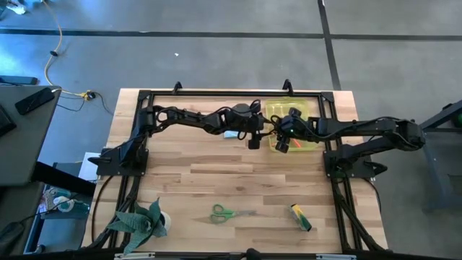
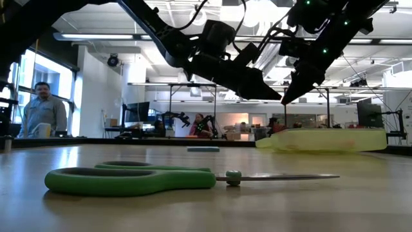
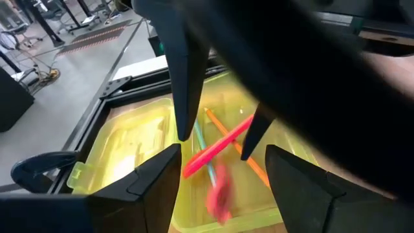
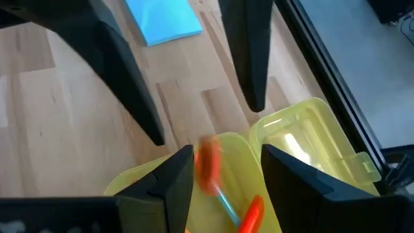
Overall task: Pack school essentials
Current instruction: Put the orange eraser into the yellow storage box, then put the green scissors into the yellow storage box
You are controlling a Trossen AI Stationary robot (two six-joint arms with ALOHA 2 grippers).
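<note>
Scissors (image 1: 223, 212) near front edge, open tabletop (image 1: 216, 180) around

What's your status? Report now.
Left gripper and right gripper open, empty, over the yellow case. Marker and pencils inside; scissors, note pad, yellow-green stick unpacked. Nothing blocking.

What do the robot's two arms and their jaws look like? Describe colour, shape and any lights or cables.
Both arms are dark, near black, built of jointed segments. The left gripper and the right gripper each end in two long, tapering, pointed dark jaws. In the low view, small green lights glow on the right arm's wrist, and thin dark cables run along the arms.
</note>
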